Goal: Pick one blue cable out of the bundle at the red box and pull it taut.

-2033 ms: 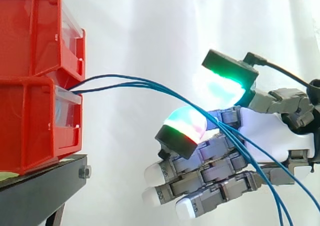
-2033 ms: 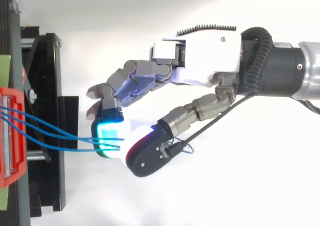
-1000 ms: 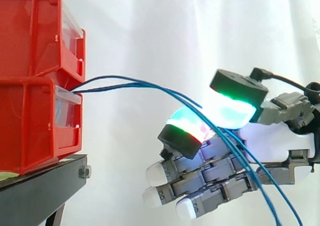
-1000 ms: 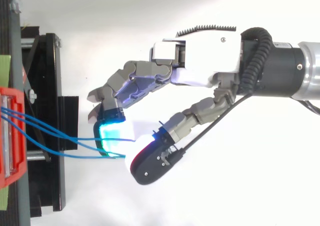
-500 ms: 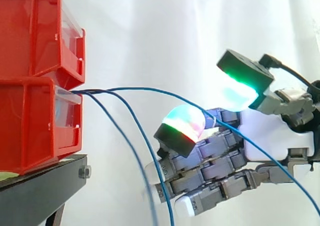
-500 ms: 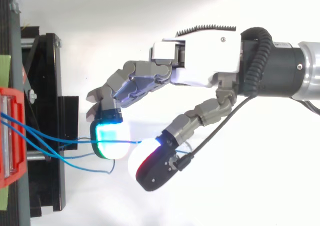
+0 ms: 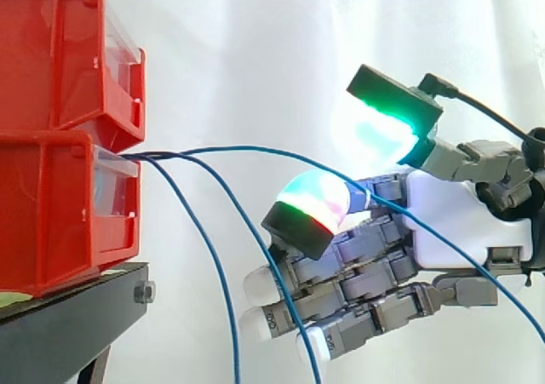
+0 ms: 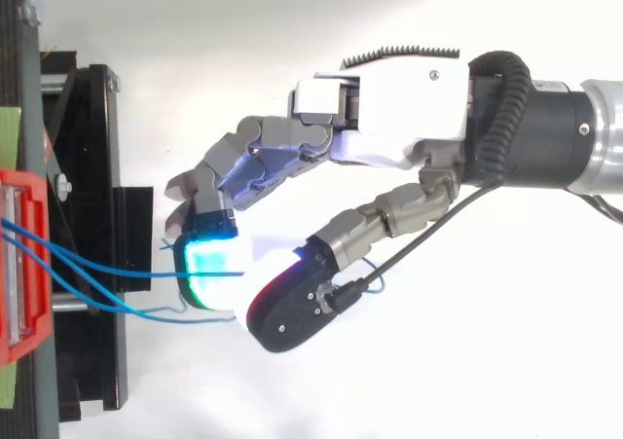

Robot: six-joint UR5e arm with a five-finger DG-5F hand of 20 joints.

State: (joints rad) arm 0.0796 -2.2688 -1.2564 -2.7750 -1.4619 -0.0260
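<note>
Two stacked red boxes (image 7: 51, 205) stand at the left on a black stand (image 7: 68, 316). Blue cables leave the gap between them. One blue cable (image 7: 255, 151) arcs right to my hand (image 7: 451, 222) and lies over the red-green fingertip (image 7: 317, 198), under the green thumb pad (image 7: 383, 133), then runs off to the lower right. In the top view that cable (image 8: 146, 273) enters where the two glowing pads meet, but my hand (image 8: 389, 118) does not pinch it. It still sags slightly. Two other blue cables (image 7: 211, 273) hang loose below the boxes.
White curtain fills the background. The arm enters from the right (image 8: 565, 137). The stand's black frame (image 8: 97, 215) lies just left of the fingertips, with a short gap between them. The lower fingers reach out past the palm, clear of the hanging cables.
Two of the three cables have slipped out of the hand and dropped to hang by the boxes. The thumb lifted away, and is now above the one remaining cable.
</note>
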